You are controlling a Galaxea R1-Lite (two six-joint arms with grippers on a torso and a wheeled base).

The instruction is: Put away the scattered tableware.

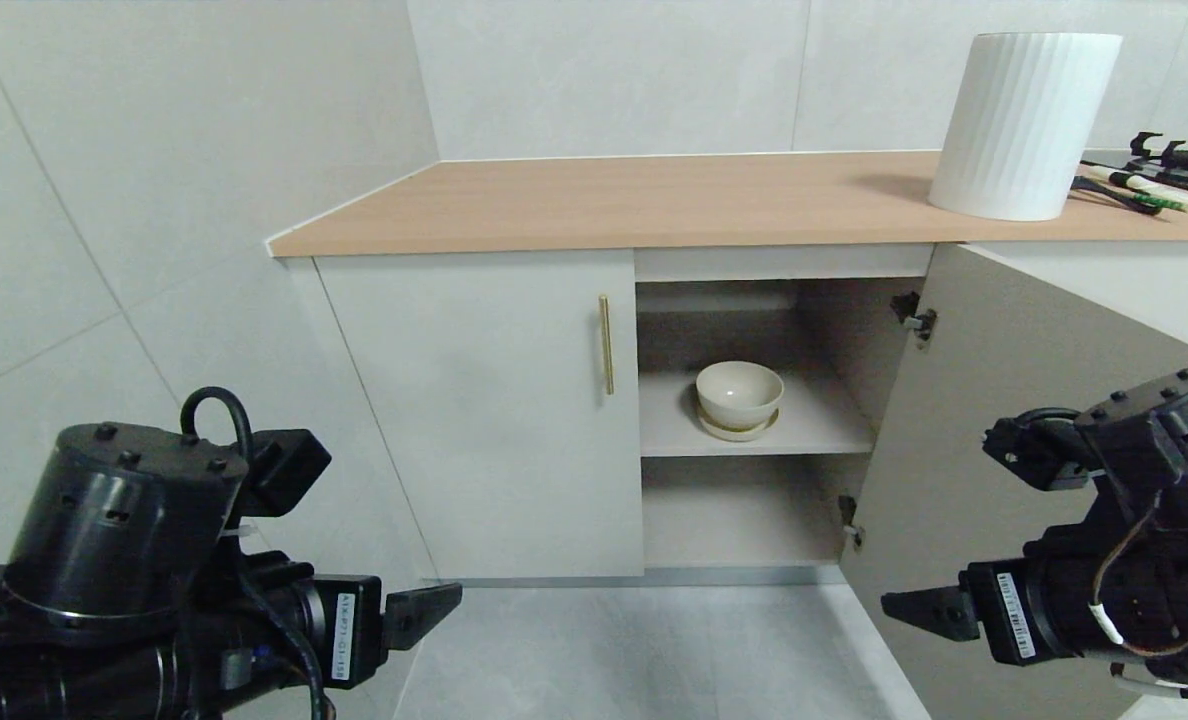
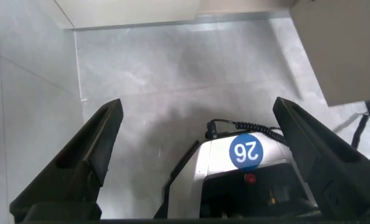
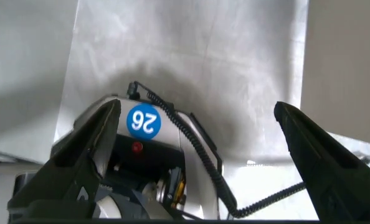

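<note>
Left gripper (image 2: 197, 107) and right gripper (image 3: 197, 106) both spread apart, empty — bowl (image 1: 739, 393) on saucer (image 1: 734, 434), open cabinet shelf (image 1: 824, 420)

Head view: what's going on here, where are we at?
Nothing is being handled right now. The left hand and the right hand are both open and empty, low over the floor in front of the cabinet. Its right door is open, and its left door is shut. A bowl sits on a small plate on the middle shelf. On the counter a white ribbed container stands with some utensils lying beside it.
</note>
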